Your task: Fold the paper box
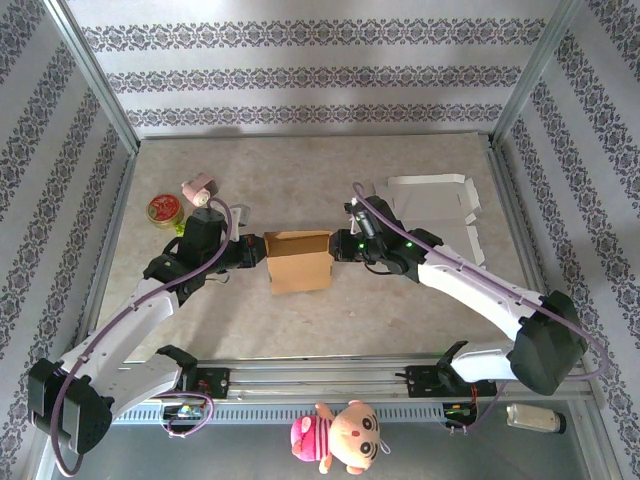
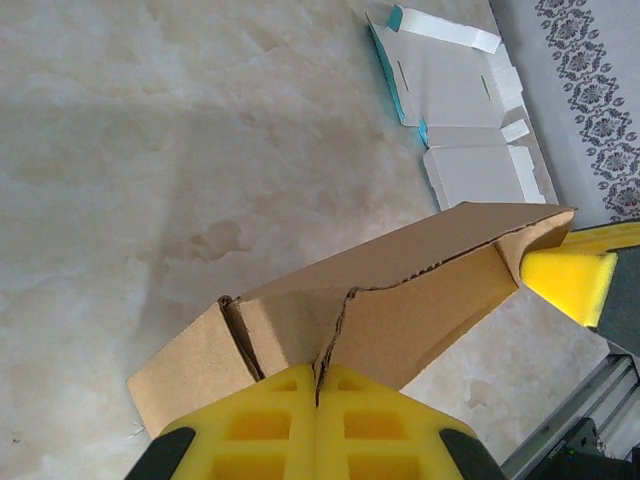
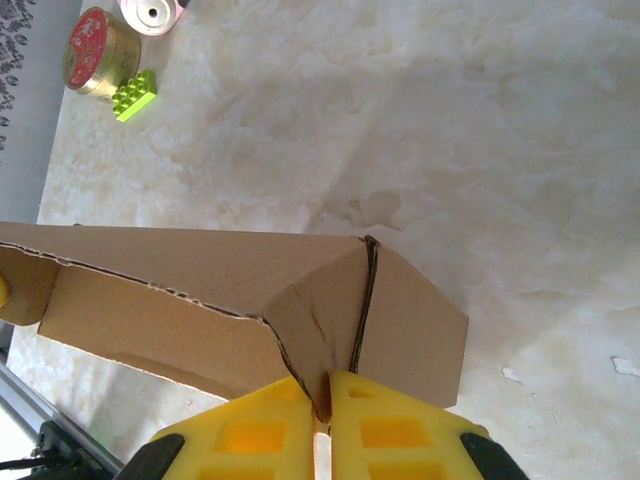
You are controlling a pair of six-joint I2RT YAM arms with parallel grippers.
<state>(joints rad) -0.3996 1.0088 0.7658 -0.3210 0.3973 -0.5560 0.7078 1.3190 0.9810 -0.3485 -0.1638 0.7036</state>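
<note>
Marble-look table [image 1: 350,320], paper box [image 1: 299,260] at centre between both arms; left fingers [image 2: 332,412] clamped on its left end, right fingers [image 3: 338,410] clamped on its right end.

The pale marbled counter [image 1: 300,170] carries a red tin [image 1: 163,210], a green brick [image 3: 135,97] and a spool [image 1: 198,187] at far left, and a flat white carton [image 1: 430,195] at far right.

We are seeing a plain brown paper box [image 1: 299,260] between yellow jaws. The desk [image 1: 300,160] is showing beige marbling, and the walls [image 1: 300,70] are pale grey with dark floral stripes. Flat white cardboard [image 2: 450,90] is showing turquoise edges. A gold tin [image 3: 95,50] is wearing a red lid beside a lime-green brick [image 3: 134,97].
</note>
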